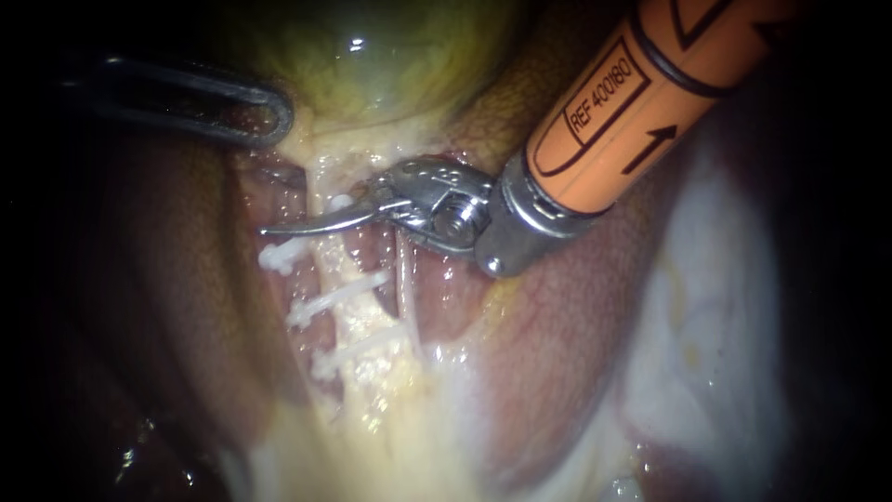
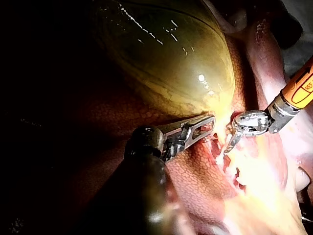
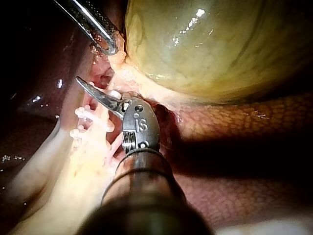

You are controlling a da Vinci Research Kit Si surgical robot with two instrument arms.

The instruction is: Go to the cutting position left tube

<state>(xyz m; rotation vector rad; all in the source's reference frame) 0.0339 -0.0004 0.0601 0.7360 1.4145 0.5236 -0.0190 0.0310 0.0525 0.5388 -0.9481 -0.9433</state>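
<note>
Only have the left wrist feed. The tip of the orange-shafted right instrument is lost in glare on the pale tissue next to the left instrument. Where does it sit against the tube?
Observer: In the endoscope view, the right instrument, with its orange shaft and curved metal tip, lies across the pale, fatty left tube, just below the greenish-yellow gallbladder.
Operator: Clips?
Observer: Three small white clips cross that tube. The tip is on the gallbladder side of the top clip.
Operator: Anything else close?
Observer: A thin, pale second tube runs beside the left tube and comes out from under the instrument's silver wrist.
</note>
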